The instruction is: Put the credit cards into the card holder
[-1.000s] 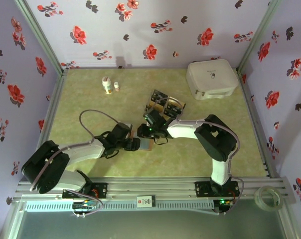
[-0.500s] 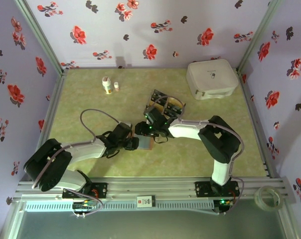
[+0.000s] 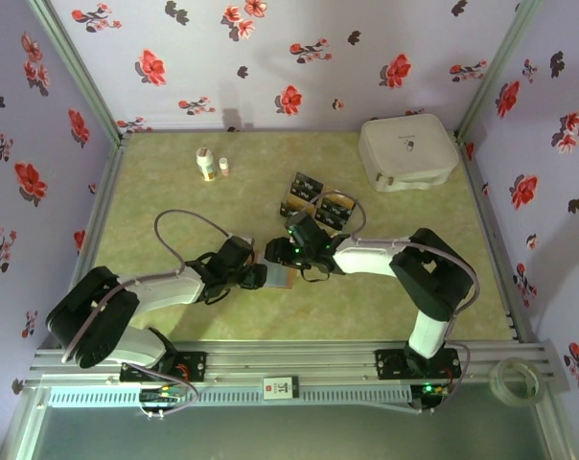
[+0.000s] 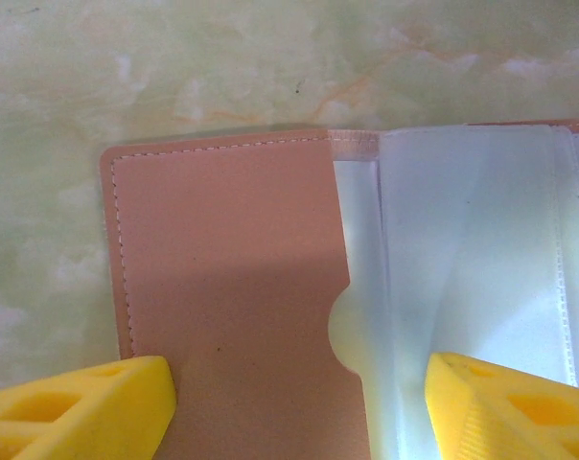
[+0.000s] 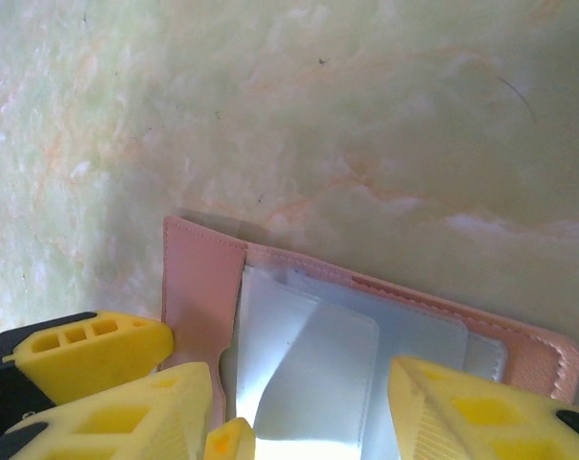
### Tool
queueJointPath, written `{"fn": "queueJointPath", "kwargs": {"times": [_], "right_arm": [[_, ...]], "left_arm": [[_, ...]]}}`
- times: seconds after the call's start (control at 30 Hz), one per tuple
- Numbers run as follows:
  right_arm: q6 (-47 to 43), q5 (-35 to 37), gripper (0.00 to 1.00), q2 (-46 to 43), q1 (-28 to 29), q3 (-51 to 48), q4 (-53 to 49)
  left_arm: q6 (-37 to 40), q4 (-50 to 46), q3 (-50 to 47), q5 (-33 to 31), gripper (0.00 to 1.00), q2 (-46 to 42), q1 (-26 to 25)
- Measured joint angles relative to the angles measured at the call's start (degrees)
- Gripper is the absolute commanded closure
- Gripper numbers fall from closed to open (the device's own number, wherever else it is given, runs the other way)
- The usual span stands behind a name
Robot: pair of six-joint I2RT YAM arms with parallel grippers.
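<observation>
Open salmon-pink leather card holder (image 3: 281,277) with clear plastic sleeves (image 4: 462,268), flat on the green marbled table (image 3: 414,287) at centre. I see the left gripper (image 4: 299,412) and right gripper (image 5: 299,412) meeting over it, both with jaws spread, pinching nothing. The thin black and gold credit cards (image 3: 315,198) lie just beyond.

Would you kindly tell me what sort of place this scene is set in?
Most likely a robot test booth, not a home or shop: flower-print walls box in a small green table, and the left arm and right arm are bolted to a metal rail at its near edge.
</observation>
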Motion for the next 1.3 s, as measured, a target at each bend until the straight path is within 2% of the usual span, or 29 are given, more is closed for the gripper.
{"fn": "queueJointPath", "kwargs": {"times": [0.47, 0.73, 0.97, 1.3], "right_arm": [[1.6, -1.7, 0.5, 2.7, 0.0, 0.2, 3.2], [2.8, -3.0, 0.5, 2.7, 0.7, 0.9, 4.1], [2.8, -3.2, 0.5, 2.7, 2.1, 3.8, 3.2], [2.9, -3.1, 0.5, 3.5, 4.0, 10.8, 0.1]], "left_arm": [[0.0, 0.0, 0.0, 0.0, 0.26, 0.0, 0.0], [-0.7, -1.4, -0.3, 1.6, 0.09, -3.1, -0.2], [-2.0, -8.3, -1.6, 1.3, 0.0, -14.0, 1.0], [-5.0, -14.9, -2.2, -0.2, 0.0, -32.5, 4.7]]}}
